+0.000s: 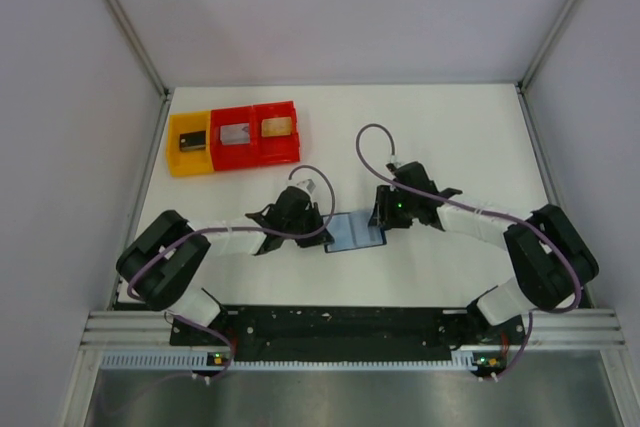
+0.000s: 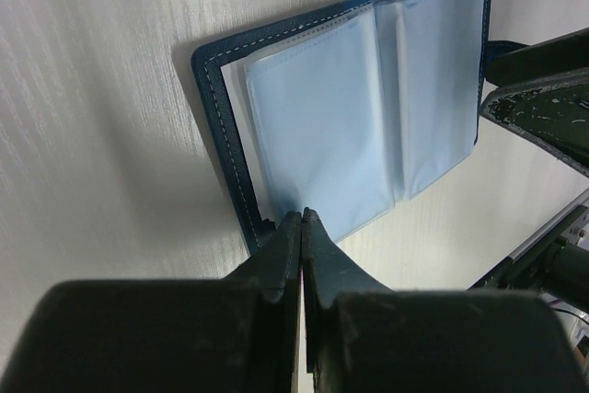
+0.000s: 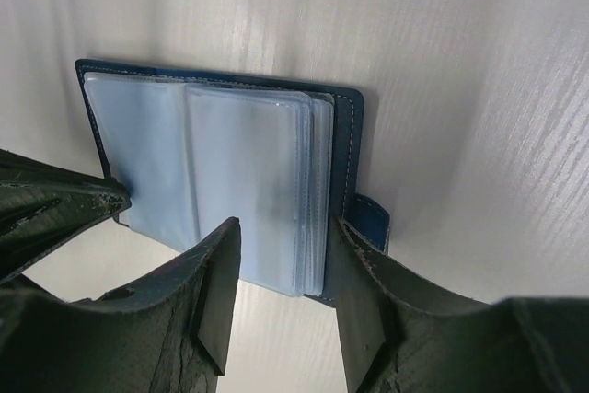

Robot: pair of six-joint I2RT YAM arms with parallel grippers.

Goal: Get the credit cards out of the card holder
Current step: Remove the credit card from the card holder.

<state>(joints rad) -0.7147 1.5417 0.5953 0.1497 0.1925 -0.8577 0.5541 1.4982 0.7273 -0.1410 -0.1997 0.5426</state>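
Squarely between both pincers: small flat navy-blue folding card holder (image 1: 355,232), spread open

Lies flat on the white surface (image 1: 450,127), close in front of the arm bases, with light-blue inner faces up and pale stitching along the dark rim. Shows stacked clear plastic sleeves (image 3: 308,181) on both halves. Cannot tell what, if anything, sits inside them.

Left pincer (image 1: 325,235) (image 2: 302,220): closed tight, tip pressed against tip, right at the outer edge of the holder's left half. Cannot tell whether a bit of cover or sleeve is nipped between the tips.

Right pincer (image 1: 383,217) (image 3: 285,232): parted to a moderate width, with dark fingers (image 3: 216,292) on either side of the sleeve stack's edge on the right half. Not closed on the sleeves; holds nothing firmly.

Small blue clasp tab (image 3: 373,218): juts from the holder's right edge, just beside the outer right finger.

From the right wrist, left pincer (image 3: 55,213) visible over the holder's opposite corner; from the left wrist, right pincer (image 2: 543,98) likewise at the far side of the holder (image 2: 368,108).

Well apart, at the far left of the surface: yellow plastic bin (image 1: 185,164) touching red plastic bins (image 1: 255,154) in a row, each compartment with a small flat item inside.
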